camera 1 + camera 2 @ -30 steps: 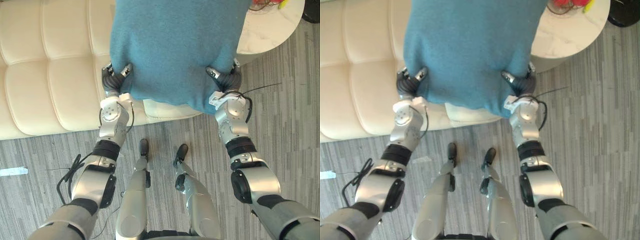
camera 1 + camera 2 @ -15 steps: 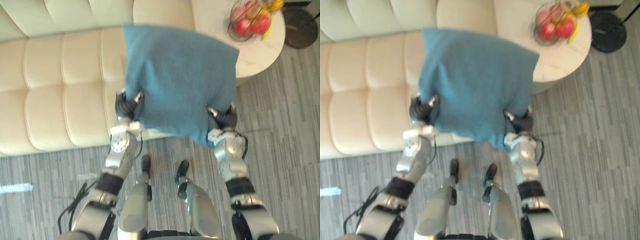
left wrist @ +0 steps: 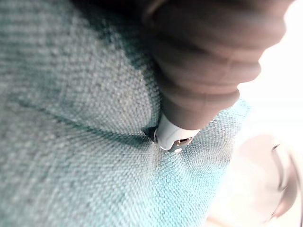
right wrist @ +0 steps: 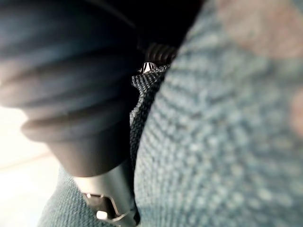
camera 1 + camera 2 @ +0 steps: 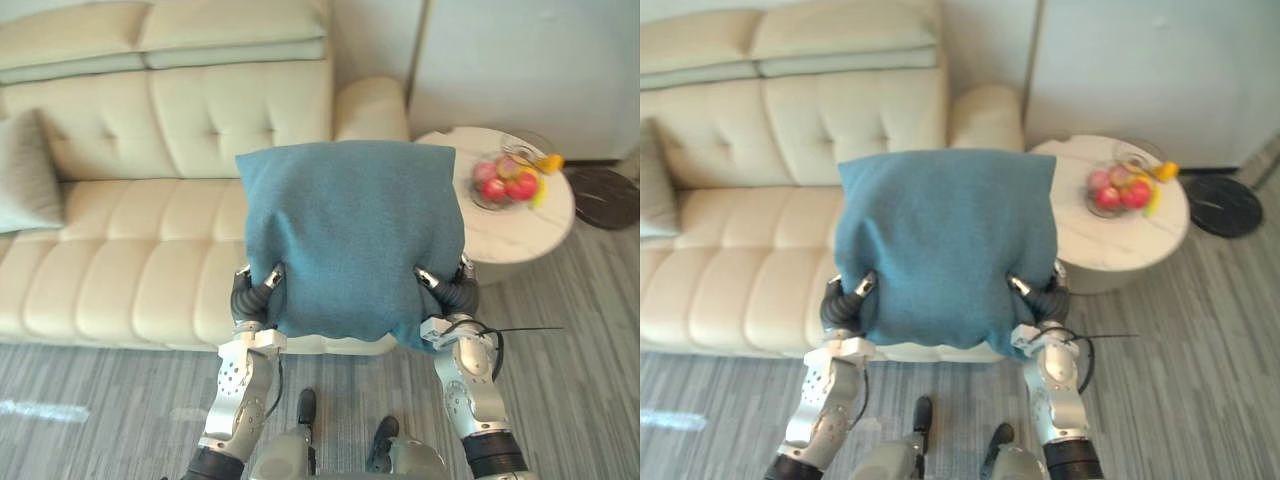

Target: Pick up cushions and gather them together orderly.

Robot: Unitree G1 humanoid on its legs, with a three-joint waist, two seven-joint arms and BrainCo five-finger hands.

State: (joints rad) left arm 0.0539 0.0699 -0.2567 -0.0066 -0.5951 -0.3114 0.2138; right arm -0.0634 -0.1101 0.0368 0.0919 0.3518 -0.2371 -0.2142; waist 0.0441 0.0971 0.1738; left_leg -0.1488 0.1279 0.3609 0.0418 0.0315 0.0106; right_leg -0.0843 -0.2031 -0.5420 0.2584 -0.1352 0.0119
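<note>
A large teal cushion (image 5: 350, 235) hangs in the air in front of a cream sofa (image 5: 130, 260), held by its lower corners. My left hand (image 5: 255, 290) grips the lower left corner, thumb curled over the front face. My right hand (image 5: 450, 290) grips the lower right corner the same way. In the left wrist view the dark-covered thumb (image 3: 208, 71) presses into the teal weave (image 3: 71, 142). The right wrist view has the cloth (image 4: 227, 142) bunched against the hand (image 4: 61, 94). A grey cushion (image 5: 25, 175) leans on the sofa at the left edge of the view.
A round white side table (image 5: 510, 235) stands right of the sofa arm, with a wire bowl of fruit (image 5: 510, 180) on it. A black round base (image 5: 605, 195) sits on the striped floor further right. A white wall rises behind the table.
The camera has tipped upward, so the sofa back, grey cushion and wall have come into the picture. Both hands keep the same hold on the teal cushion's lower corners.
</note>
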